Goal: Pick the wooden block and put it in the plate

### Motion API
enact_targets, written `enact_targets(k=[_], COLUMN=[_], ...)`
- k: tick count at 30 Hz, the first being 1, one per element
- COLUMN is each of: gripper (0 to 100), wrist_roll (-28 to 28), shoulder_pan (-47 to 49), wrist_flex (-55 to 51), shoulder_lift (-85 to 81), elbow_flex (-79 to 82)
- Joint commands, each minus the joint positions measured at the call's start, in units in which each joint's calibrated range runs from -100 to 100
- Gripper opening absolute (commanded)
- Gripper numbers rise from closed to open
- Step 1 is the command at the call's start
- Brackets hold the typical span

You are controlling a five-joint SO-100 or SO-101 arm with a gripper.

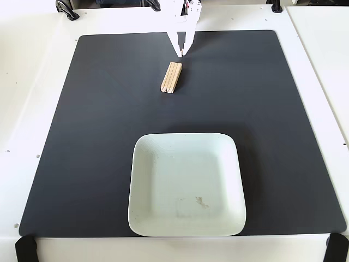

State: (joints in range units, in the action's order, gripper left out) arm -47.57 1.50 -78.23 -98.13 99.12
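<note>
Empty plate (163, 164) awaiting block (171, 77); beyond, pincer (182, 53) clenched, holding nothing, poised to descend and grasp.

One wooden block (171, 78), one plate (186, 184), one black mat (82, 136).

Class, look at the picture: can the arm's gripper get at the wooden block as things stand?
Probably yes. The gripper hangs just beyond the block, which lies alone on the mat, apart from the plate; nothing stands between them.
</note>
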Motion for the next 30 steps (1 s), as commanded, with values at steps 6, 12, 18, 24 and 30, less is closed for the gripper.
enact_targets(k=[6,12,18,24,30], gripper=[1,1,1,1,1], wrist_roll=[0.11,0.11,0.11,0.11,0.11], shoulder_pan=[-0.71,-0.04,-0.04,0.07,0.07], wrist_flex=[-0.47,-0.47,-0.47,-0.47,-0.47], shoulder_lift=[-0.01,-0.01,-0.01,0.08,0.08], elbow_flex=[0.25,0.25,0.25,0.25,0.25])
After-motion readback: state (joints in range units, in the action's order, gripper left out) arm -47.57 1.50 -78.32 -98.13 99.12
